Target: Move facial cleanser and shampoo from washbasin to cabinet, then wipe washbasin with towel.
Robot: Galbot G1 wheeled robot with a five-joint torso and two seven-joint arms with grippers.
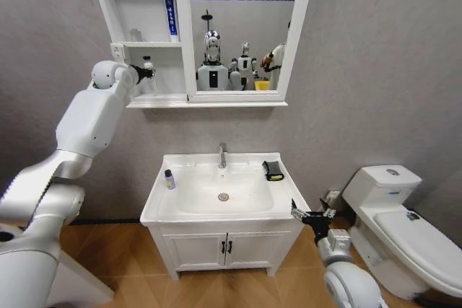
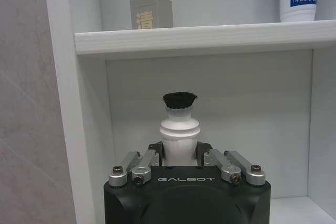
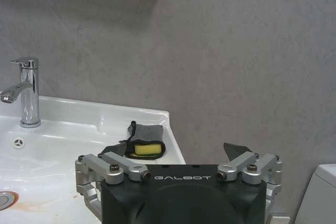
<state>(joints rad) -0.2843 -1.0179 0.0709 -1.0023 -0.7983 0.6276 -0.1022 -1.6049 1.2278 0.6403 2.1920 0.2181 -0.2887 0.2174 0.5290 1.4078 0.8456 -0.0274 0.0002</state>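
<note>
Head view: left arm raised to the white wall cabinet (image 1: 115, 5), right arm low beside the washbasin (image 1: 162, 203).
Left claw (image 2: 179, 153): metal fingers clamped on the smooth white facial cleanser (image 2: 179, 135), upright inside the lower shelf compartment.
Right claw (image 3: 178, 163): spread wide, holding nothing, by the basin's front corner.
Shampoo (image 1: 170, 179): small purple bottle, black cap, standing on the glossy ceramic rim, left of the bowl.
Towel (image 3: 140, 142): soft dark folded cloth, yellow edge, on the rim right of the chrome tap (image 3: 26, 93).
</note>
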